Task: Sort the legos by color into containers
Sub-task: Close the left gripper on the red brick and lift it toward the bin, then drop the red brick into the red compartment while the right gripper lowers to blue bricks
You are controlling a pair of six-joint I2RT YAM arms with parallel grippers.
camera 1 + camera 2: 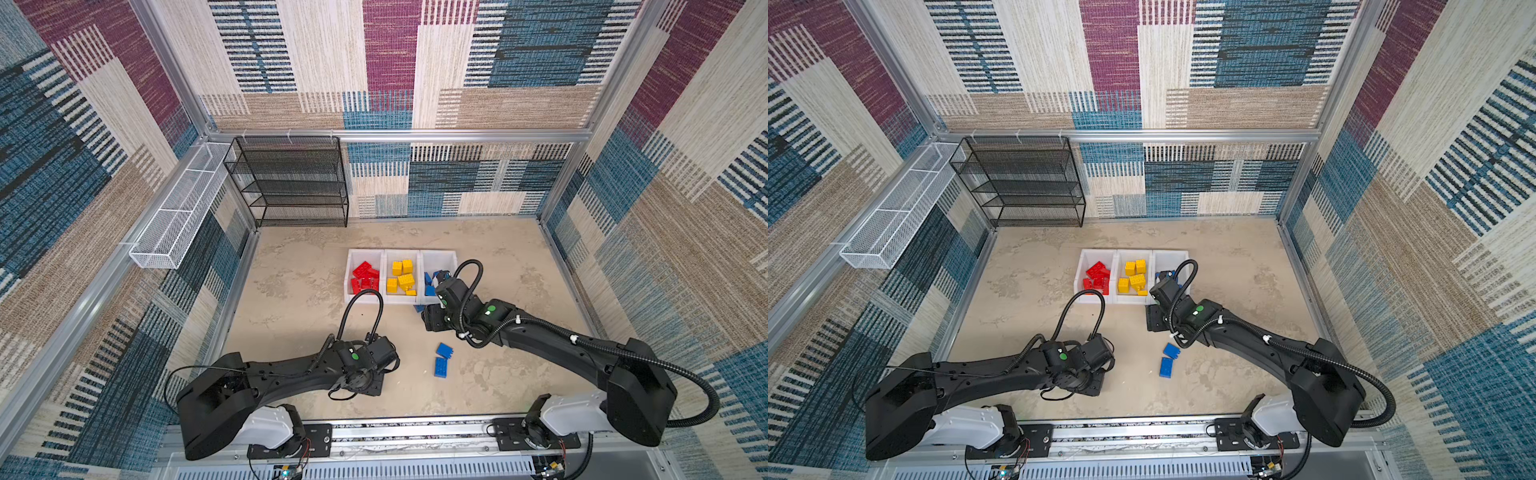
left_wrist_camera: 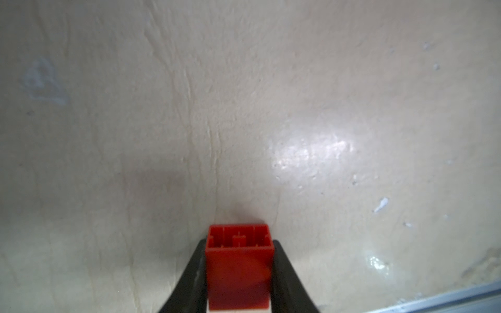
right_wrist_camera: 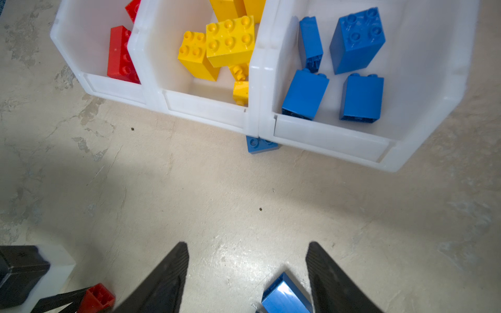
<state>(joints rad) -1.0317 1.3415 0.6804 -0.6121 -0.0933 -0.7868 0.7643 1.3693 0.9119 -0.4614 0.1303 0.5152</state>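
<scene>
In the left wrist view my left gripper (image 2: 240, 244) is shut on a red lego (image 2: 238, 273), hollow underside facing the camera, just above the bare floor. Three joined white containers (image 3: 325, 138) hold red legos (image 1: 365, 276), yellow legos (image 1: 402, 276) and blue legos (image 3: 357, 40), one colour each. My right gripper (image 3: 248, 245) hangs open in front of them, above the floor. A blue lego (image 3: 284, 295) shows low between its fingers, close to one of them. Another blue lego (image 3: 260, 145) lies partly under the containers' front edge. Two blue legos (image 1: 444, 350) (image 1: 441, 367) lie on the floor between the arms.
A black mesh shelf rack (image 1: 286, 183) stands at the back left, with a long white wire basket (image 1: 178, 212) on the left wall beside it. Patterned walls close in the floor on three sides. A metal rail (image 1: 415, 428) runs along the front.
</scene>
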